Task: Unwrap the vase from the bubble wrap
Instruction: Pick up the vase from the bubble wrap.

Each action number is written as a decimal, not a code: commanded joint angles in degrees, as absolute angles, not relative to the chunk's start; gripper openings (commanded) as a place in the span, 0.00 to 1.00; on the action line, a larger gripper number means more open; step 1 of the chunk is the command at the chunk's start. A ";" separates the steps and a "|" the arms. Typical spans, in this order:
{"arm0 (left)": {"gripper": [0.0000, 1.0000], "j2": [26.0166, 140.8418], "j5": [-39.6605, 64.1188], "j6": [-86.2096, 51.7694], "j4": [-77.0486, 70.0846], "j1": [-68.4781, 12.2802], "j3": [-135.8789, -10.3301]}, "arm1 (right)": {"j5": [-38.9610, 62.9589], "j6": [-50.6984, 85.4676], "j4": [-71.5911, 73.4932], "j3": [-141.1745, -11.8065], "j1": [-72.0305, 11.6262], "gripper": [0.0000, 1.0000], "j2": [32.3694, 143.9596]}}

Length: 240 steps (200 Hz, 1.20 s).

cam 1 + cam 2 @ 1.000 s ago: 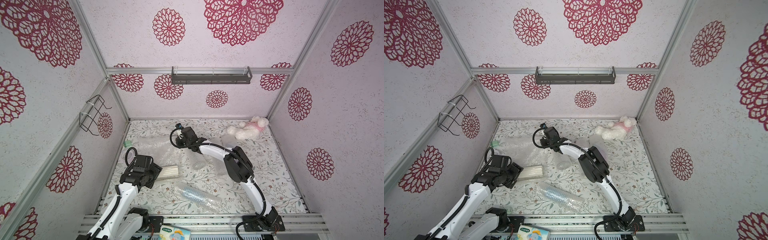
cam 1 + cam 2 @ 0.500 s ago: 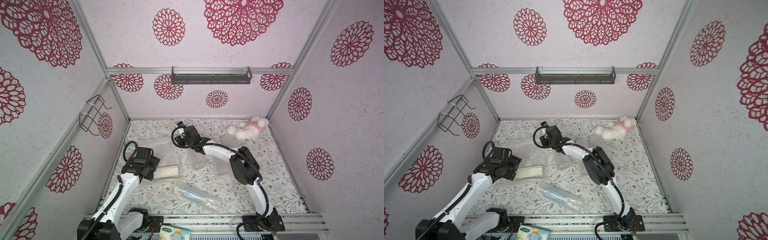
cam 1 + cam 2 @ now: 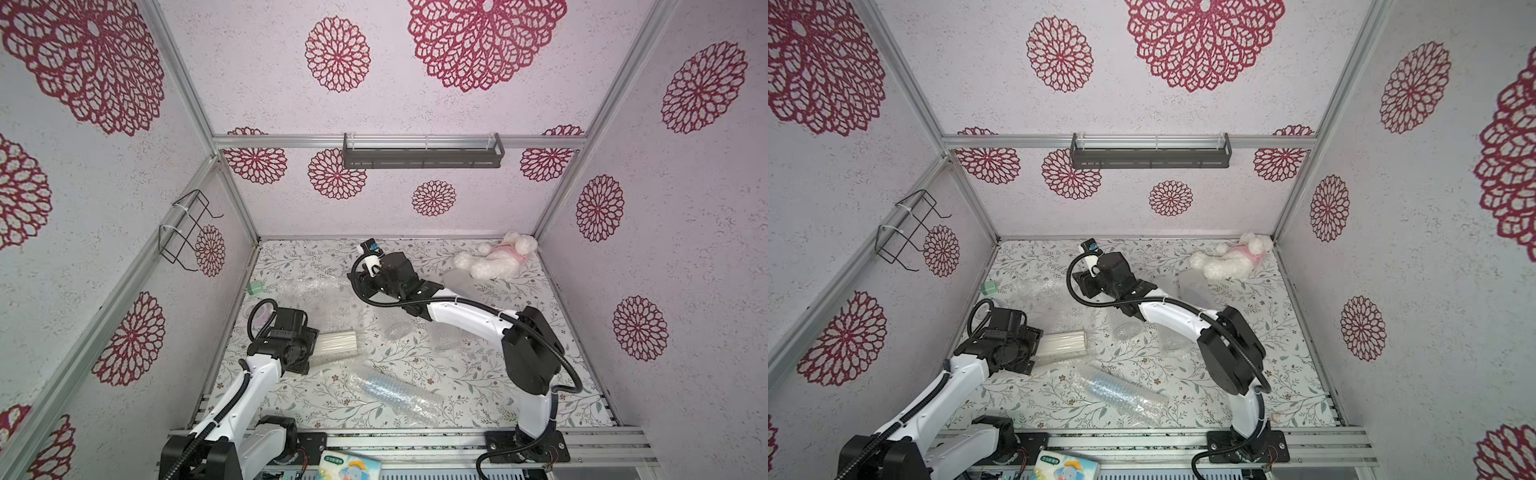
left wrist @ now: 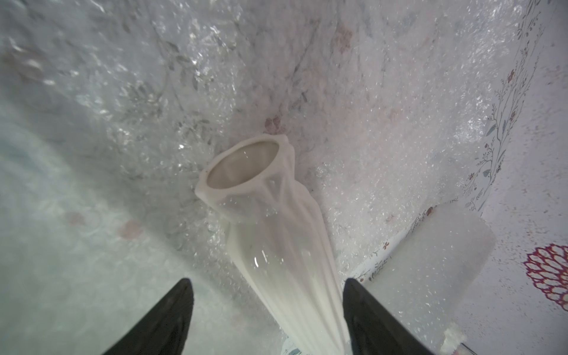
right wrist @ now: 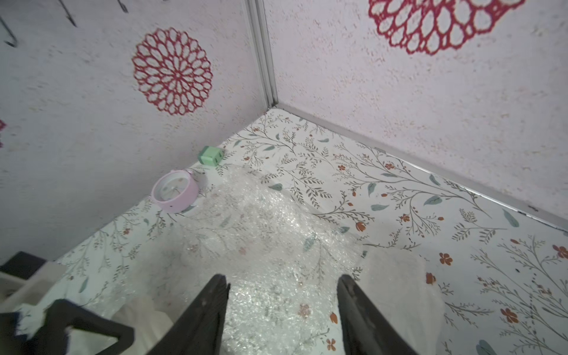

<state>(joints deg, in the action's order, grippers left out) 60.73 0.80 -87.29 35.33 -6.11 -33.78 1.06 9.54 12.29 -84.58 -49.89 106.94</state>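
Observation:
A white ribbed vase lies on its side at the left of the floral table, bare, on a spread sheet of bubble wrap. My left gripper is open around the vase's lower body. One finger touches the vase; the other stands clear of it. In both top views this gripper covers the vase's mouth end. My right gripper is open, with nothing between its fingers, above the bubble wrap near the back left. In a top view it points toward that corner.
A pink alarm clock and a green cube sit by the left wall. A bubble-wrapped bluish vase lies near the front, and clear glass pieces sit mid-table. A plush toy is at the back right.
My right gripper has gone from shut to open, letting the bubble wrap go, and its arm has shifted a little to the right. The left gripper shifted slightly; the white vase stayed put.

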 commanded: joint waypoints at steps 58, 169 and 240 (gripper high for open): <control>0.79 65.34 2.16 -92.10 34.72 -4.30 -36.38 | -3.21 9.19 16.30 -74.29 -51.29 0.60 93.63; 0.74 76.21 0.67 -100.04 37.79 -9.66 -43.09 | -7.28 9.84 15.17 -64.04 -51.41 0.60 82.72; 0.71 85.44 0.71 -102.13 39.34 -12.07 -48.22 | -10.56 9.51 14.30 -59.39 -51.39 0.60 76.62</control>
